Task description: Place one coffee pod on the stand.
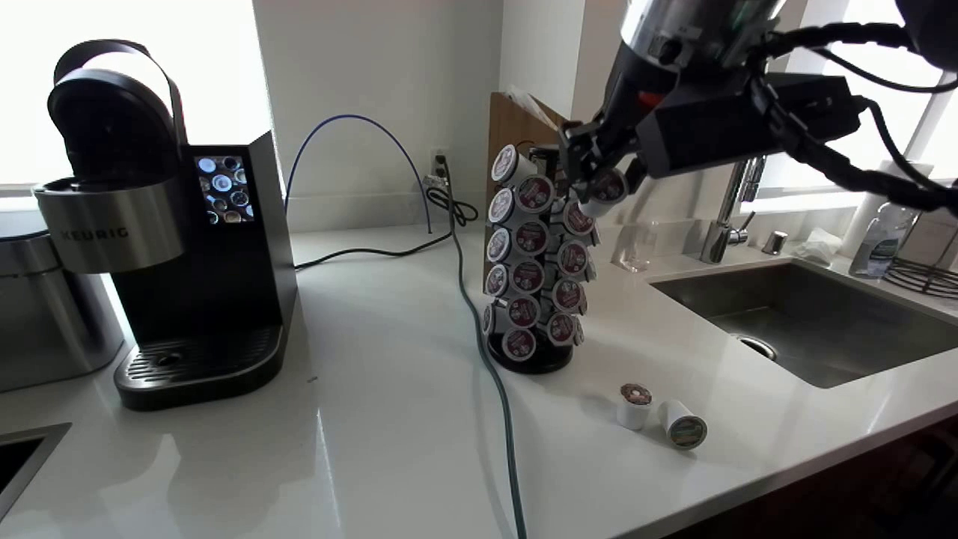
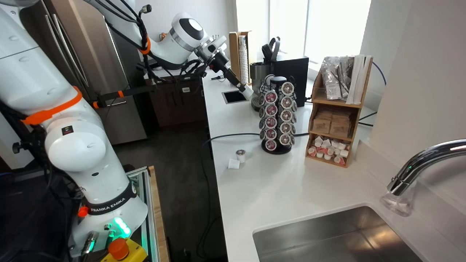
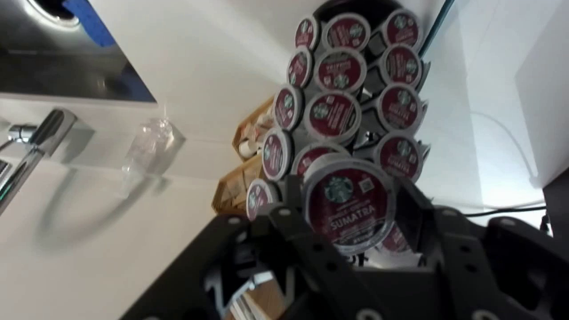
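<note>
On the counter, the pod stand is well filled. Near its upper part the claw is placed, clamped on a coffee pod, whose lid is turned toward the wrist. For good seating, the likely step in hand, its cup end should be lined up squarely with a free ring and pressed in gently; the grip is best loosened only once the rim is held. Which ring is free cannot be told.

The front of the wooden rack is shown in an exterior view, as is a gap between pod and stand. Two loose pods, one upright and one on its side, are seen in both exterior views but not from the wrist. The lid's printing can be read only in the wrist view.
</note>
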